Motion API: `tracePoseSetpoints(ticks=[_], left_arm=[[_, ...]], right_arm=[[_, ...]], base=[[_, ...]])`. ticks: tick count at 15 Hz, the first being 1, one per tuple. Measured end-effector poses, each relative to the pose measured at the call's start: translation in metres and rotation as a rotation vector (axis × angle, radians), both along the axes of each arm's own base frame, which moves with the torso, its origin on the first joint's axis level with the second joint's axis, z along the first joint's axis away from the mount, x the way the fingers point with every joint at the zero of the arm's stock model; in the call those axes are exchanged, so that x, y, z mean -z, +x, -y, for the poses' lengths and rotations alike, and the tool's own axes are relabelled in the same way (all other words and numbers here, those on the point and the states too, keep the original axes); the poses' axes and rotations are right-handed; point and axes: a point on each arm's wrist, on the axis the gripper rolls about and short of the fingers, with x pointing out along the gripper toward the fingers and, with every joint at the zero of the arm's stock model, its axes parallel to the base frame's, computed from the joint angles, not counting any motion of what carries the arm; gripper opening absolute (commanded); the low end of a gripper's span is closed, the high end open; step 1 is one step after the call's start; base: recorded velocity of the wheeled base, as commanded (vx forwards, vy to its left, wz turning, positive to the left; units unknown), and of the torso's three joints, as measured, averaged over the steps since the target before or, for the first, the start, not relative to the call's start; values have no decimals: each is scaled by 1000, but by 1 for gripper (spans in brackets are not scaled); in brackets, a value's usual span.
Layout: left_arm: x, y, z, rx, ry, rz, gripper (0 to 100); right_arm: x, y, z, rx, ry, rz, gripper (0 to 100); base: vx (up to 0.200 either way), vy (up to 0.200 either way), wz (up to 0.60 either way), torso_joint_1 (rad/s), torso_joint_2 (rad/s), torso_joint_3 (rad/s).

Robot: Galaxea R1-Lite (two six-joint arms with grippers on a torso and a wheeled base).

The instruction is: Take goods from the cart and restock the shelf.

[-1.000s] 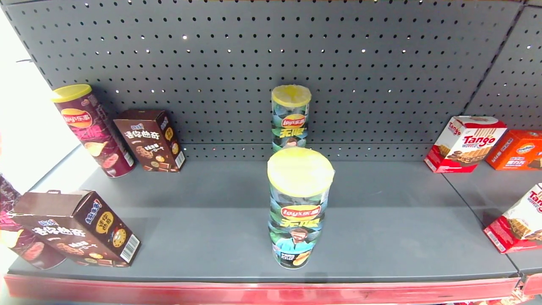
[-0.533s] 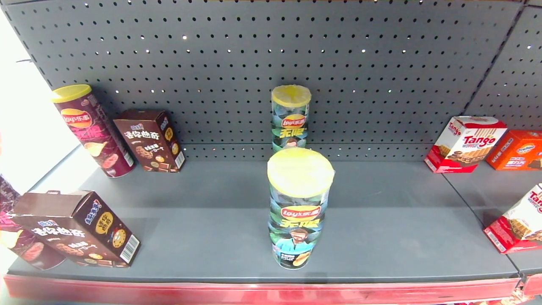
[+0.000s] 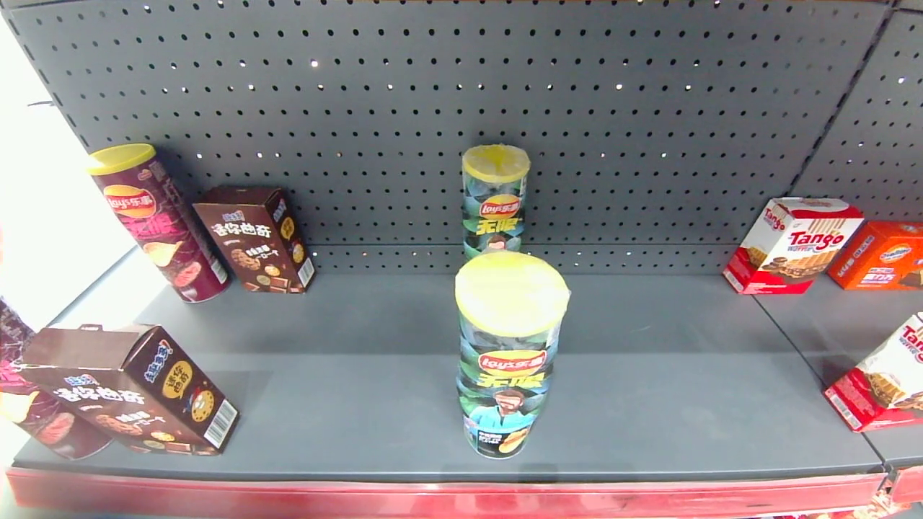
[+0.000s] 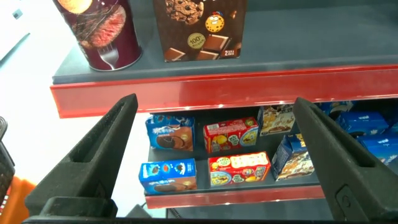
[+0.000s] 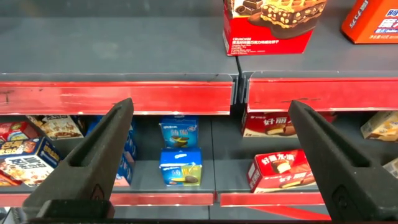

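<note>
Two green chip cans with yellow lids stand upright in a line on the grey shelf [image 3: 649,389]: one near the front edge [image 3: 508,353], one at the back wall [image 3: 495,198]. Two maroon chip cans [image 3: 155,220] and two brown cookie boxes [image 3: 256,238] [image 3: 130,386] sit at the shelf's left. My left gripper [image 4: 214,155] is open with nothing between its fingers, facing the shelf's red front lip [image 4: 224,93] below a maroon can [image 4: 102,31] and a brown box [image 4: 199,28]. My right gripper [image 5: 211,155] is open too, before the red lip [image 5: 118,96].
Red-and-white wafer boxes [image 3: 793,245] [image 3: 880,375] and an orange box [image 3: 880,256] sit on the neighbouring shelf section to the right. Lower shelves hold blue and red snack boxes [image 4: 233,152] [image 5: 180,165]. A perforated grey back panel [image 3: 433,86] closes the shelf behind.
</note>
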Motion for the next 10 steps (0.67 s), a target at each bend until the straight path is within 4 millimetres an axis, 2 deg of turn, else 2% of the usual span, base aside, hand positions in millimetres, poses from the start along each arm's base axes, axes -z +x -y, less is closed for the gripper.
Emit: tracePoseSetpoints(ticks=[10], left_arm=[[0, 0, 0, 0, 1, -1, 100]], right_arm=[[0, 0, 0, 0, 2, 0, 100]], base=[[0, 0, 0, 0, 0, 0]])
